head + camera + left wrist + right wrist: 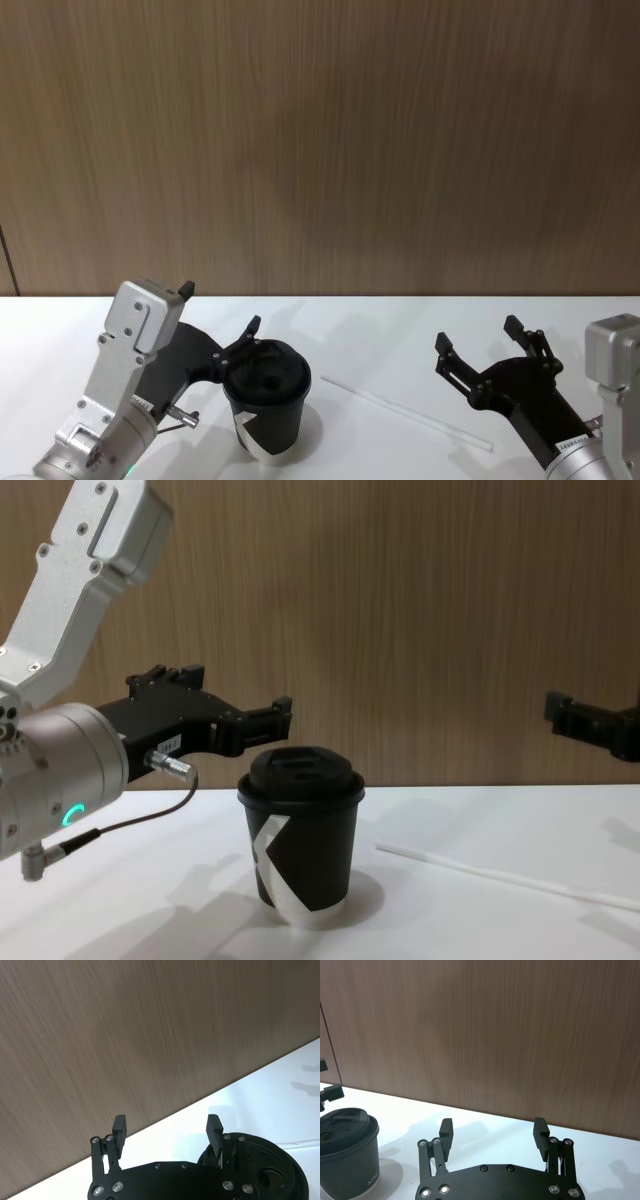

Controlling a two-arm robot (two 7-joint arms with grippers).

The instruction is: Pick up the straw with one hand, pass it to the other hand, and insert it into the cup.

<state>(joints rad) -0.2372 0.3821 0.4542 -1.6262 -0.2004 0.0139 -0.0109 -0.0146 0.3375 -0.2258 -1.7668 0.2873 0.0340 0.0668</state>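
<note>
Now the lidded cup (270, 400) stands near the straw (405, 412), left gripper (220, 306) and right gripper (478, 333) fingers (445, 350) spread apart.

the cup (268, 402) is black (white angular band), the straw (407, 413) and table (400, 330) white, the wall (320, 150) brown wood-grain.

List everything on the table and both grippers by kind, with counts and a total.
Cups: 1, the black lidded cup
Straws: 1, the white straw, lying flat
Grippers: 2, the left gripper and the right gripper, both open and empty
Total: 4
</note>
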